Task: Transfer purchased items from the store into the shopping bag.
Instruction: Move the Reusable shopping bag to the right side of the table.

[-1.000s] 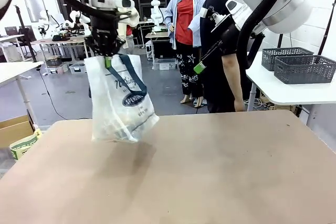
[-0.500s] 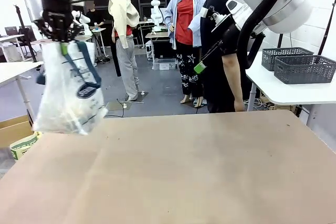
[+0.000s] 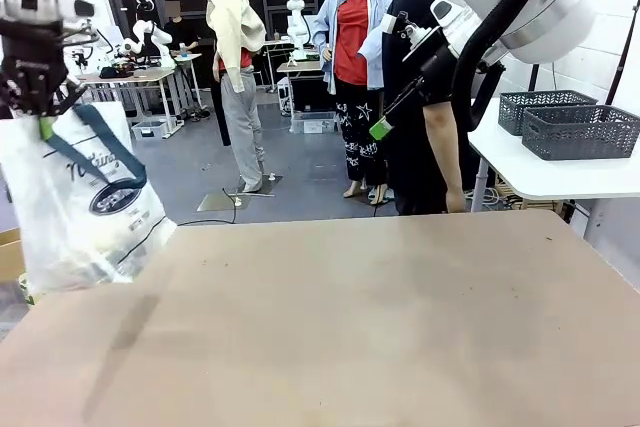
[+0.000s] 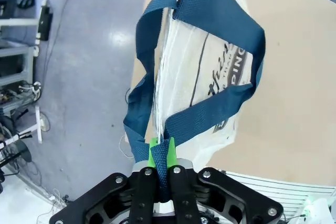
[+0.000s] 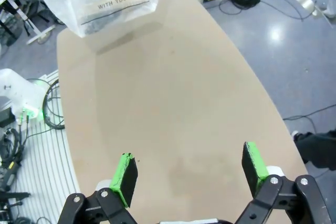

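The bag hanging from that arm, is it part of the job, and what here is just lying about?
Part of the job:
- shopping bag, hanging by its navy handles from the shut left gripper
- right gripper, open and holding nothing above the table

Just lying about:
- two grey baskets on the side table
- cardboard box on the floor

Our left hand (image 4: 160, 157) hangs raised at far left, fingers pinched together; our right hand (image 5: 190, 174) is raised, spread wide.
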Controlling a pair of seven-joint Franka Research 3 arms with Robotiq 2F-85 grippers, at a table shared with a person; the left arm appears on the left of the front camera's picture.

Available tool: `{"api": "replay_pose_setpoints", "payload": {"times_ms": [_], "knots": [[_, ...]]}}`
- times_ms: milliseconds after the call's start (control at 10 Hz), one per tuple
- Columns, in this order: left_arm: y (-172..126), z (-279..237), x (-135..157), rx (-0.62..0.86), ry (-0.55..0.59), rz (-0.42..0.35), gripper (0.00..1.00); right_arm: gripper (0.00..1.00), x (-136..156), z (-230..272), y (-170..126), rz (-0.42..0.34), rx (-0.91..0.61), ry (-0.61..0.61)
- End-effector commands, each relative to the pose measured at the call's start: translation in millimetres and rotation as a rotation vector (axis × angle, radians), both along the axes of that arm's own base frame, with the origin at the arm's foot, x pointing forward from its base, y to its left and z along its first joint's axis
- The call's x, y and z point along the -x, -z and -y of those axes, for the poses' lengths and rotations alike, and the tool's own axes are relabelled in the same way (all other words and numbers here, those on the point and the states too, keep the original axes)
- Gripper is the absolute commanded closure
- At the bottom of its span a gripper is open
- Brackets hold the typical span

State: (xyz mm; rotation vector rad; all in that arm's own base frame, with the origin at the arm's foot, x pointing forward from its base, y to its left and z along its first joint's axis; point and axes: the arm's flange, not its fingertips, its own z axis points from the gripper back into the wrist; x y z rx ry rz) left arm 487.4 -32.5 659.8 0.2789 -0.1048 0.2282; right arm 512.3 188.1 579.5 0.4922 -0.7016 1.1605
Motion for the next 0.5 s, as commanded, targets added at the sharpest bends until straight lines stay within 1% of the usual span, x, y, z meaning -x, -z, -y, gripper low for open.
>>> {"api": "replay_pose_setpoints", "payload": {"times_ms": [0,100,200,400], "knots": [[13.5,-18.1,13.7,-0.011,0.027,0.046,1.00,0.00,0.0,-0.2,-0.2,0.002,0.014,0.001],[20.3,-13.7,13.3,-0.027,0.056,0.061,1.00,0.00,0.0,-0.2,-0.2,0.002,0.014,0.001],[12.7,-12.0,2.4,0.000,-0.007,0.003,1.00,0.00,0.0,-0.2,-0.2,0.002,0.014,0.001],[12.7,-12.0,2.4,0.000,-0.007,0.003,1.00,0.00,0.0,-0.2,-0.2,0.002,0.014,0.001]]}}
